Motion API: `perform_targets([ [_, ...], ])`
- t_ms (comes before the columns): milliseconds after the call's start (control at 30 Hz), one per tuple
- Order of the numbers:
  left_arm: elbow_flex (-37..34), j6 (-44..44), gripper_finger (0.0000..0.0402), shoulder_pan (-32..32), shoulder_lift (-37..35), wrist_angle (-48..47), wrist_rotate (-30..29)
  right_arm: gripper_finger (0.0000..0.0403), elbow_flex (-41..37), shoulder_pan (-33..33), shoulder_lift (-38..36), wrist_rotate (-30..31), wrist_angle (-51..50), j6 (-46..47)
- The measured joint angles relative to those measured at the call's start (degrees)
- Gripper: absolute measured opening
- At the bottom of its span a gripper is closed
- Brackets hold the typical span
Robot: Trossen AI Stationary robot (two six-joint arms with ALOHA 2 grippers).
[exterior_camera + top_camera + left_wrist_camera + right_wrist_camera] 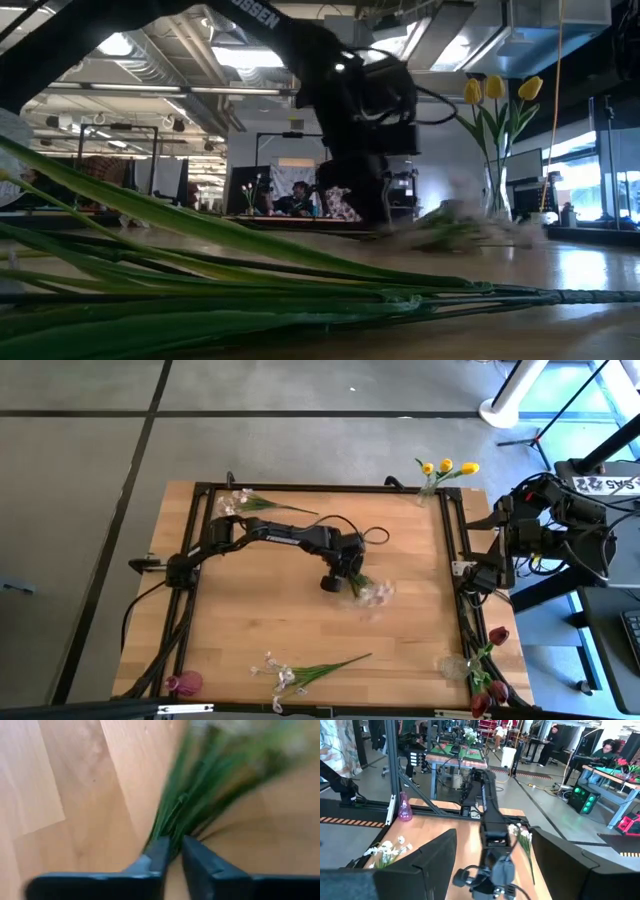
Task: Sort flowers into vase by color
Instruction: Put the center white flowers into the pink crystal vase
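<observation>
My left gripper (334,582) reaches to the table's middle and is shut on a spray of white-pink blossoms (371,591), which shows blurred in the low view (440,225). Two more sprays lie flat on the table, one at the far left (245,502) and one at the near edge (305,673). Yellow tulips (446,466) stand in a glass vase (497,195) at the far right corner. Dark red tulips (492,660) stand in a vase at the near right corner. My right gripper (492,845) waits open beyond the table's right edge. My left gripper pinches the spray's bundle of green stems (172,842) between its two fingers (156,856), nearer the blossoms than the stems' free end. The fingers slant down from the table's left side. The blossom end points toward the table's right and stays low at the table top.
A pink vase (185,683) stands at the near left corner. A black frame (320,488) runs around the table's edges. Bare wood lies open between the sprays. People sit at desks in the room behind.
</observation>
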Motion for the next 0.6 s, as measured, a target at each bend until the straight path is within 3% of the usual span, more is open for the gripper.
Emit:
perform_targets([
  [67,1.14,-3.73,0.0011,-1.08,-0.27,-0.23,-0.98,0.0259,0.00,0.02,-0.16,-0.04,0.00,-1.20],
  [200,3.41,-13.72,0.0003,-3.16,-2.78,-2.13,-5.14,0.0259,0.00,0.00,-0.06,-0.88,-0.03,-1.41],
  [433,2.75,-43.07,0.0001,-7.07,-11.28,-11.35,-11.55,0.0259,0.00,0.00,2.11,-7.81,-0.08,-3.17],
  [600,2.75,-63.20,0.0001,-12.06,-12.96,-22.09,-12.92,0.0259,0.00,0.00,4.16,-12.58,-0.07,-4.64],
])
